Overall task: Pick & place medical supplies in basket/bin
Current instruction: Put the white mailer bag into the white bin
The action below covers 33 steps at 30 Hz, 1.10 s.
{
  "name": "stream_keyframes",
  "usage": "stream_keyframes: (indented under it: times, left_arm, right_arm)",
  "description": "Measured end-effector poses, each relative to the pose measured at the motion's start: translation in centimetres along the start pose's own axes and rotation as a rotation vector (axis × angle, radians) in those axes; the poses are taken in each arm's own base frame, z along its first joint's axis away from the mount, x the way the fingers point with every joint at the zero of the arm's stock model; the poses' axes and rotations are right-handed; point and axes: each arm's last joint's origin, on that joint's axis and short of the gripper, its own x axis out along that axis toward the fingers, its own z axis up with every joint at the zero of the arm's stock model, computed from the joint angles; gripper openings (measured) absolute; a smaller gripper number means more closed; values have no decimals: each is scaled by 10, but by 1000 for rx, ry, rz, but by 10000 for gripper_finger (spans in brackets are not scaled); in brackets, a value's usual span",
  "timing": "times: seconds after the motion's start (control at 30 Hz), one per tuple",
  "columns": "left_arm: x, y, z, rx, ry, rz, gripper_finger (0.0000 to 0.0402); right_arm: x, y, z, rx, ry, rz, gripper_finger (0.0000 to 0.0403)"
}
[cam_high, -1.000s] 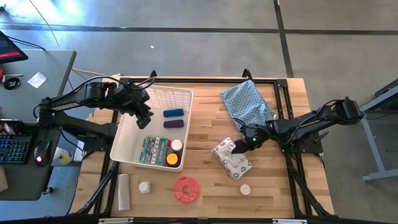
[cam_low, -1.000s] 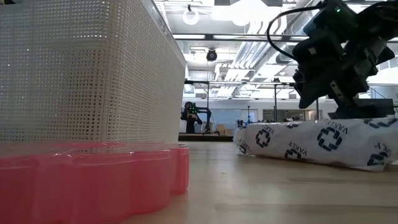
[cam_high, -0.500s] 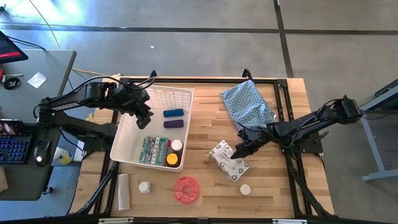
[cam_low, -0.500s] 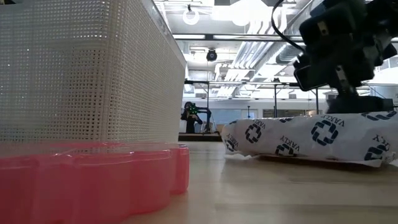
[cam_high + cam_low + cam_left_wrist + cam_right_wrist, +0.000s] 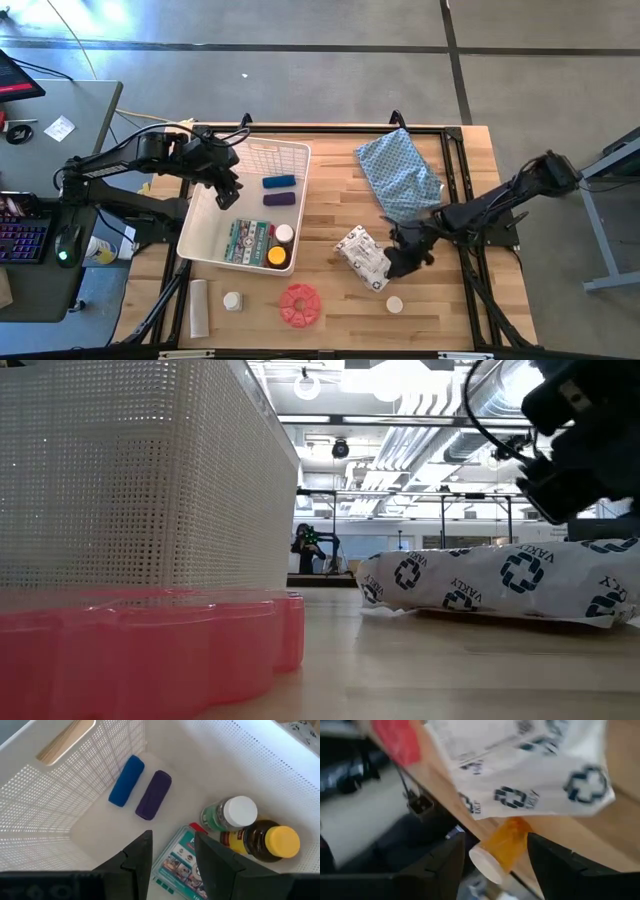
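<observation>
The right gripper (image 5: 400, 262) is hanging low over the tabletop (image 5: 330, 210), just beside the white printed packet (image 5: 364, 257), on the side away from the white bin (image 5: 213, 232). Its fingers (image 5: 440, 870) are standing apart, and a small amber vial with a white cap (image 5: 501, 851) is showing between them, standing a little in front of the packet; whether they are touching it cannot be told. A blue patterned cloth (image 5: 400, 170) is lying near the far edge.

The left gripper (image 5: 228, 188) is hovering over the bin with its fingers (image 5: 137, 857) spread and holding nothing. Inside the bin are lying a blue cylinder (image 5: 126, 780), a purple cylinder (image 5: 153, 794), a white-capped jar (image 5: 230, 814), an amber yellow-capped bottle (image 5: 265, 842) and a green-white packet (image 5: 182, 862).

In front of the bin, a red disc (image 5: 300, 304), a white tube (image 5: 198, 307) and a small white-capped jar (image 5: 232, 300) are resting on the wood.
</observation>
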Motion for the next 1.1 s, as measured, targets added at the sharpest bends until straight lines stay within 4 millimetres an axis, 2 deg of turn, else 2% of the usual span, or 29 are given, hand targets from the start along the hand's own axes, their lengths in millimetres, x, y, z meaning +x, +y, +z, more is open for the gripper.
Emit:
stream_keyframes:
  times: [0.1,0.23,0.47,0.7,0.9,1.1]
  left_arm:
    - [0,0,0,1,0,0,177]
    - [0,0,0,3,-1,-1,177]
    - [0,0,0,10,-1,0,177]
    - [-1,0,0,5,-6,-1,177]
    - [-1,1,1,8,-21,14,177]
    - [-1,1,1,13,-24,23,177]
  right_arm:
    - [3,-1,-6,101,-72,5,194]
    - [5,-3,-7,136,-167,12,183]
    - [6,-7,-10,167,-140,-23,173]
    - [8,-9,-17,147,-143,-38,208]
    - [6,-16,-9,131,-262,-92,249]
    - [2,-14,2,116,-372,-70,255]
